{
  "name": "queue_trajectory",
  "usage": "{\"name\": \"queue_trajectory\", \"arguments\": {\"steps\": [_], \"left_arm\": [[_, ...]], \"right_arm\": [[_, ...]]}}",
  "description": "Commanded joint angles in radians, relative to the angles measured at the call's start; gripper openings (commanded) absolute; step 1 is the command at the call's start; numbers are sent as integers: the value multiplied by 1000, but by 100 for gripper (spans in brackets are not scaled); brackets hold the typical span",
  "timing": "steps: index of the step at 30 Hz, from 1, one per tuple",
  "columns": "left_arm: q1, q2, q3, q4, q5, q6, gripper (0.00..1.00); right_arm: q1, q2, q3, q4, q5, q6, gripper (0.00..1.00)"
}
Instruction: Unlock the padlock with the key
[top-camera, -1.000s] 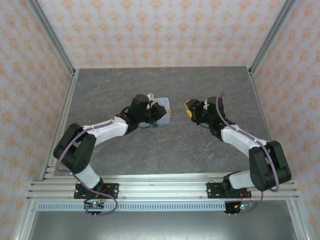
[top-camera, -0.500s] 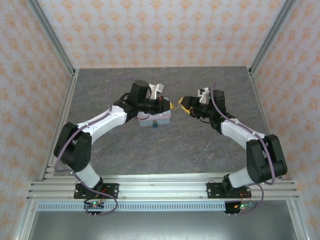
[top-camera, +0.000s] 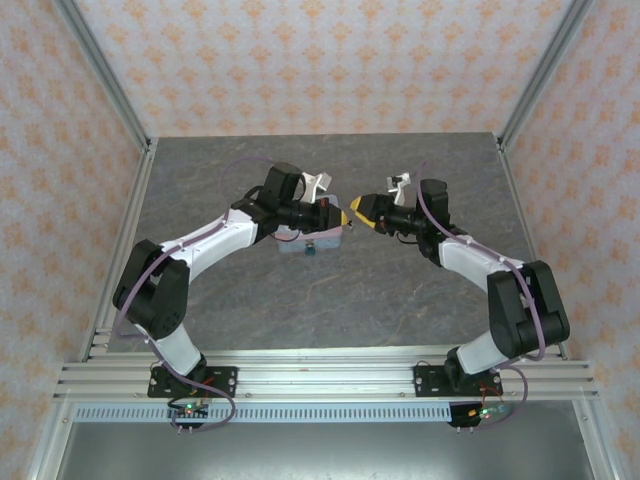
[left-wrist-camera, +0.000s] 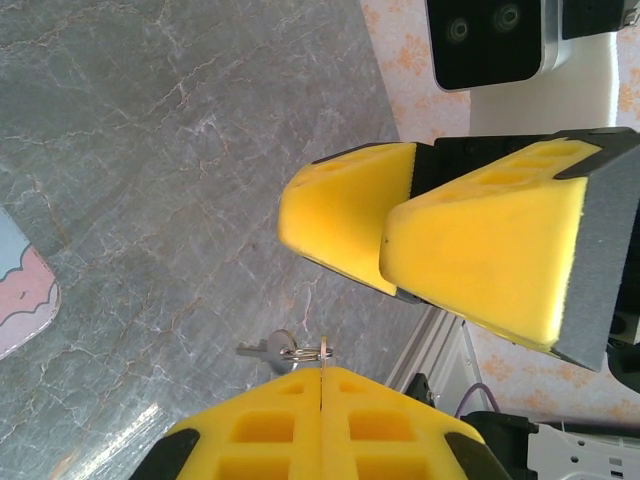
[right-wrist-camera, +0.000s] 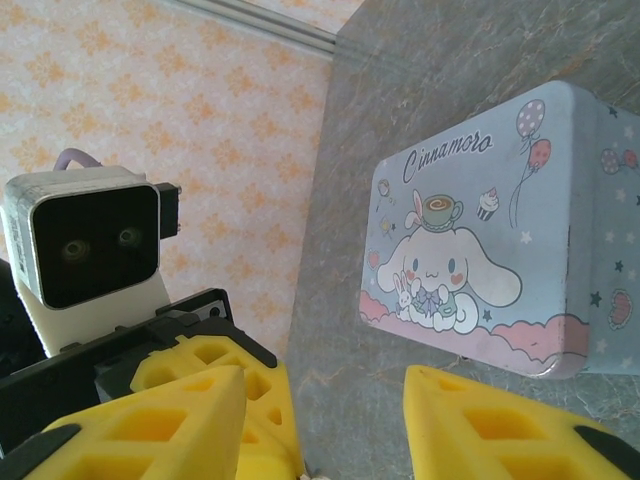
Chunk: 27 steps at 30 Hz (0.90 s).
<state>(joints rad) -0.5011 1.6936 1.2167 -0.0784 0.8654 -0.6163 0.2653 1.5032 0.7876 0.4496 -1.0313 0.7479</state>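
padlock (top-camera: 311, 250) on bench (top-camera: 400, 290) at near edge of pale blue cartoon tin (right-wrist-camera: 470, 260); above tin, left gripper (left-wrist-camera: 322, 380) clamped shut on key (left-wrist-camera: 262, 349) by its ring, right gripper (right-wrist-camera: 325, 385) facing it, jaws apart, empty

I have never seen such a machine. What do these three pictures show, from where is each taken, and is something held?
A robot's left arm and right arm are bolted at the near edge of a grey table. One picture looks down from above; the other two come from a camera on each wrist. On it lies a blue cartoon tin, with a tiny dark padlock at its near side. The left gripper is shut on a key ring, its key sticking out. The right gripper faces it, open and empty.
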Motion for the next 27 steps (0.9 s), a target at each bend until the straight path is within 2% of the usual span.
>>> {"name": "queue_trajectory", "arguments": {"steps": [1, 14, 27], "left_arm": [[6, 8, 33, 29, 29, -2, 0], [7, 24, 35, 80, 23, -40, 0], [7, 34, 28, 97, 11, -50, 0]], "right_arm": [[-5, 11, -2, 79, -52, 5, 44], [-5, 14, -56, 104, -98, 7, 39], [-5, 13, -77, 110, -109, 4, 27]]}}
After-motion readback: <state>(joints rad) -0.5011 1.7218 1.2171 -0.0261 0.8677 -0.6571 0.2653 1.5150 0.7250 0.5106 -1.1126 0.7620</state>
